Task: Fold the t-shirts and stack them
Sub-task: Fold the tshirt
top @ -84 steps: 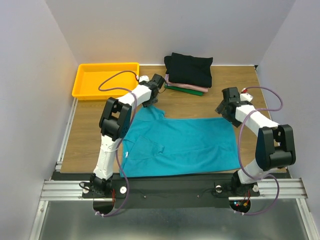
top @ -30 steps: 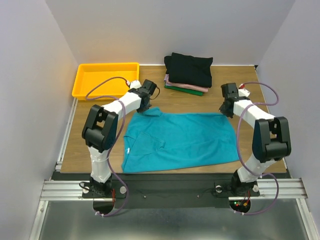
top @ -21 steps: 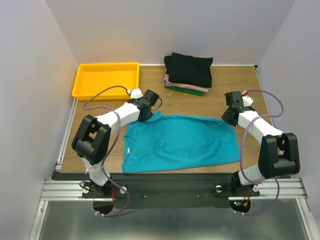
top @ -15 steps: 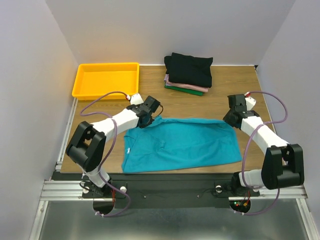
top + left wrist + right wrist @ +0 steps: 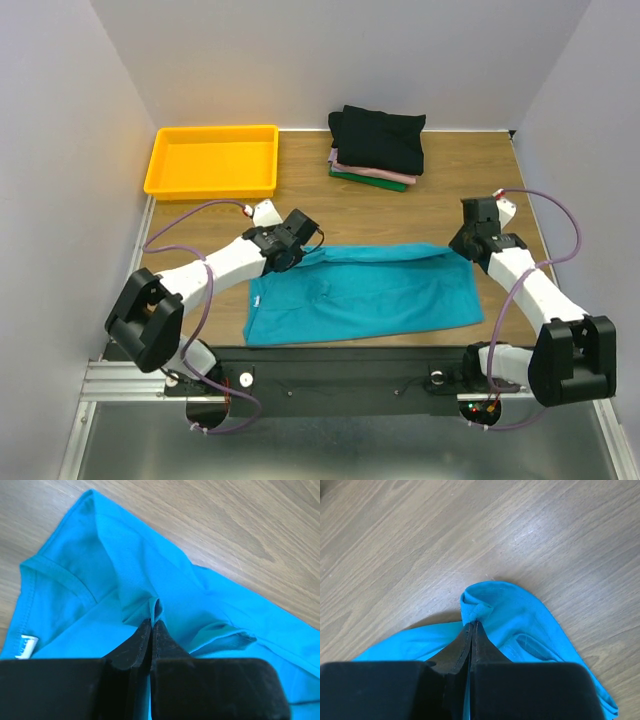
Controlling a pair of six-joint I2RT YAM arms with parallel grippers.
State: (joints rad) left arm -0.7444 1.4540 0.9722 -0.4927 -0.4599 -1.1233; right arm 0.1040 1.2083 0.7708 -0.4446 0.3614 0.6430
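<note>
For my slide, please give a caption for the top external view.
The left gripper and right gripper each pinch a far corner of the teal t-shirt.

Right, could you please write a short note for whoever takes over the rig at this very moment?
Left tool: shut on the teal shirt, at its far edge near the collar.
Right tool: shut on the shirt's far right corner.
Teal shirt: spread on the table in front of the arms, far edge pinched up at both ends.
Stack of folded shirts: at the far side, black on top, beside the yellow tray.
Done: the stacked shirts are folded.
Left: fold the teal shirt and put it on the stack.
</note>
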